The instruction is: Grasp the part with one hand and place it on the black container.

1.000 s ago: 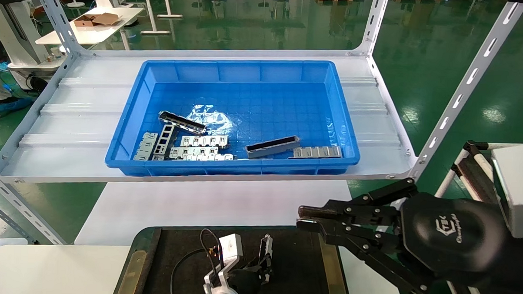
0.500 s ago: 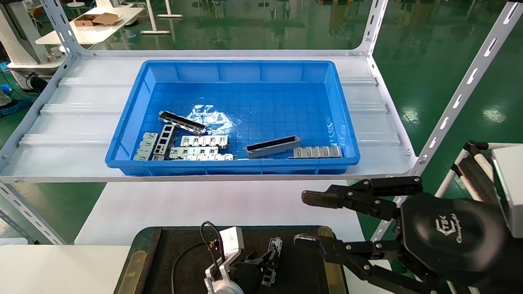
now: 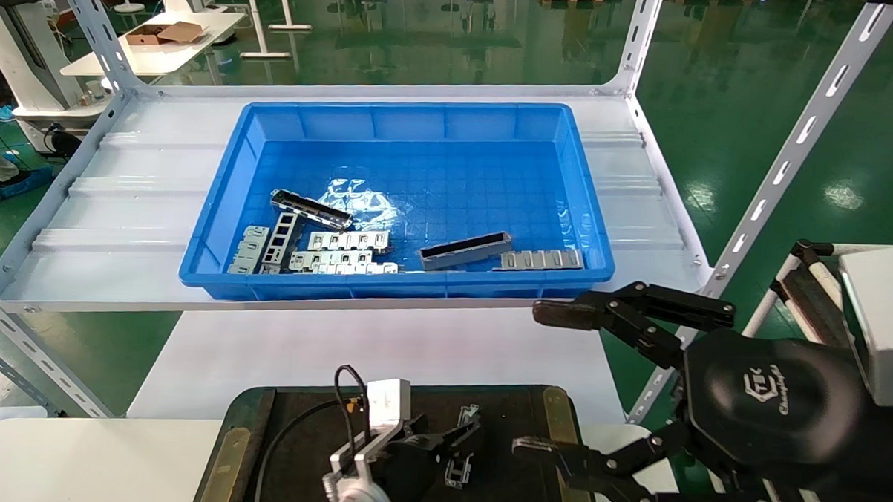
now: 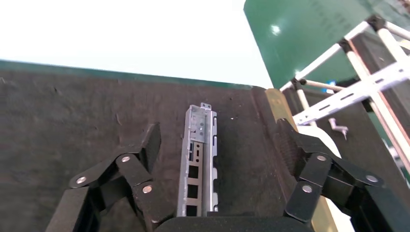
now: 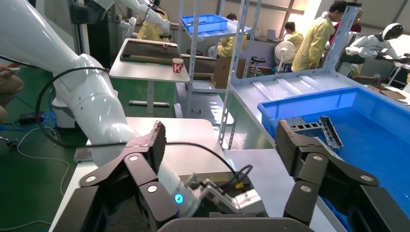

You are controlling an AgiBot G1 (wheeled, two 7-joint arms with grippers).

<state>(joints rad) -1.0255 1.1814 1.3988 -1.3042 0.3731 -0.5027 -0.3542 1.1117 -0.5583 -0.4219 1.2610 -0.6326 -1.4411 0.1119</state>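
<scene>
The part (image 4: 197, 159), a narrow silver channel housing, lies flat on the black container (image 4: 72, 111) between the spread fingers of my left gripper (image 4: 217, 145), which is open and does not touch it. In the head view the part (image 3: 455, 470) lies on the container (image 3: 299, 439) just ahead of the left gripper (image 3: 446, 446). My right gripper (image 3: 546, 381) is open wide and empty, hovering over the container's right edge. It is also open in the right wrist view (image 5: 221, 140).
A blue bin (image 3: 225, 199) on the white shelf holds two more channel housings (image 3: 463, 250) (image 3: 310, 209) and several flat silver plates (image 3: 346, 251). White rack posts (image 3: 784, 159) stand at the right. A white table (image 3: 339, 344) lies under the shelf.
My left gripper laid the part down from upright to flat on the container, let go and drew back. My right gripper went from shut to wide open.
</scene>
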